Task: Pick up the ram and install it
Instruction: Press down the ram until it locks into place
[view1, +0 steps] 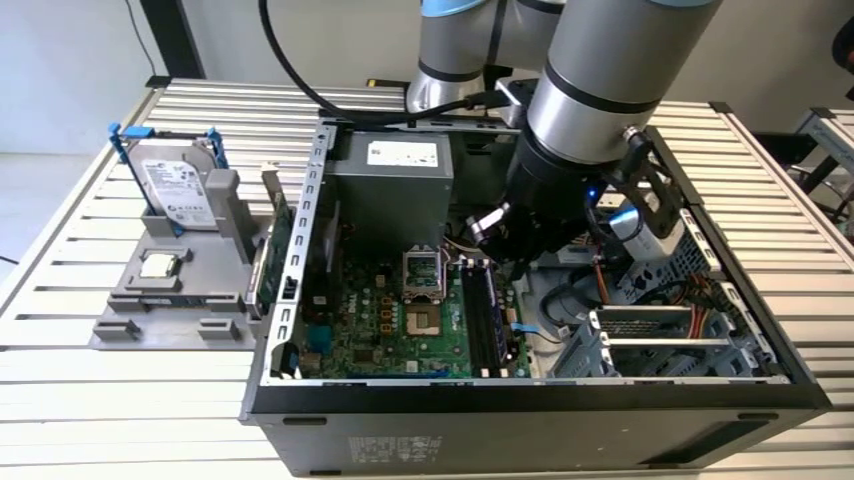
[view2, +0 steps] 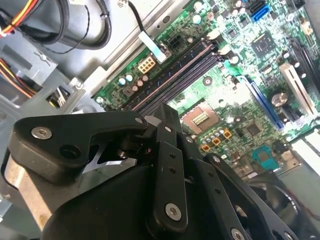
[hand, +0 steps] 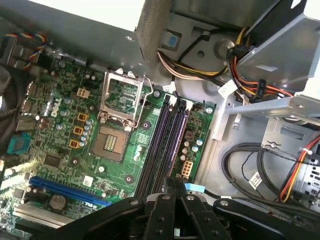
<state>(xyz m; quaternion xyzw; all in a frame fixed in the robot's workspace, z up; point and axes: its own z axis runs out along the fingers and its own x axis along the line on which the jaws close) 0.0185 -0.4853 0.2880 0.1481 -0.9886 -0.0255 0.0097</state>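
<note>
Jaws (hand: 176, 187) closed together, empty, over memory slots (hand: 165, 145), ram (view1: 282, 255) in a slot close by

A slatted metal worktop (view1: 107, 390) is seen in the exterior view. An open computer case (view1: 534, 420) is set directly on it, under the claw (view1: 497, 232). A grey holder (view1: 174, 300) is placed beside the case, well away from the claw toward the exterior view's left, also directly on the slats. The slats around both are left bare.
</note>
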